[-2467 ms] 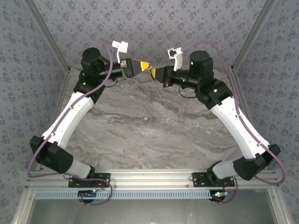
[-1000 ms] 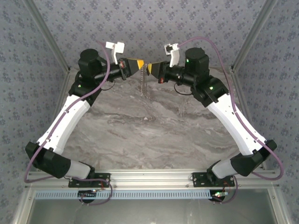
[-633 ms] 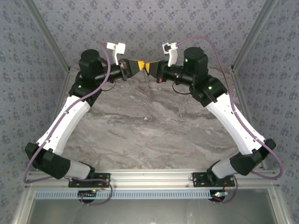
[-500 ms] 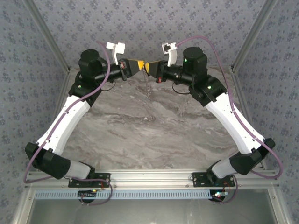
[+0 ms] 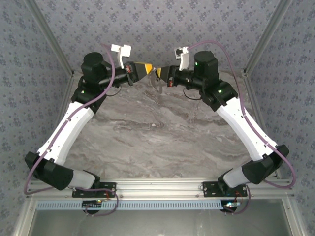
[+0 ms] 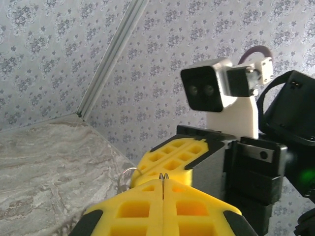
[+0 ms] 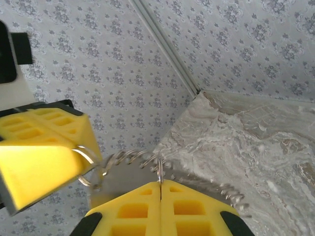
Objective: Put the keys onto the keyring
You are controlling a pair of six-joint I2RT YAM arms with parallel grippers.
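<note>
Change against half a second ago: the right claw [image 5: 158, 73] has drawn back a little toward its own arm and sits slightly lower. The two yellow tips, then nose to nose, now stand just apart. The left claw [image 5: 150, 70] has barely shifted.

The left claw is pressed fully together, the right one nearly so, each pinching a strand of wire in its seam. In the right wrist view the keyring's chain of metal links runs from the left claw's tip across to the right claw's seam and trails off past it. It is held in the air above the far end of the counter [image 5: 147, 137], not resting on it.

Judgement: the two-point hold seems meant to steady the keyring and stretch it, so that a gap can be worked open.

Count: two arms, two claws, one keyring. Keys: none I can make out; too small or hidden.
</note>
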